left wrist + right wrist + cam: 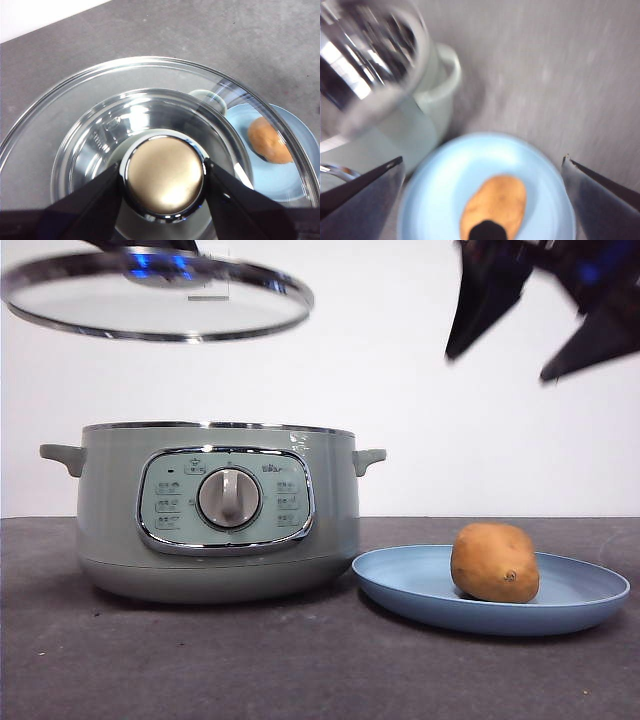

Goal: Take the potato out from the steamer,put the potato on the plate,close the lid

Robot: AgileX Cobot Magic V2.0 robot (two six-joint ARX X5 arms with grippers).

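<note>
Above the steamer [215,510], the lid [155,300] is held level by the left gripper [162,180], jaws clamped on its knob [164,175]; the open pot lies straight below. The right gripper [525,325] is spread wide and empty above the potato [495,562], which rests on the plate [580,590]. The right wrist view is blurred.

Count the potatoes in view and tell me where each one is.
1. The potato lies on the plate, beside the steamer. The left gripper holds the lid above the steamer, whose visible inside shows none.
</note>
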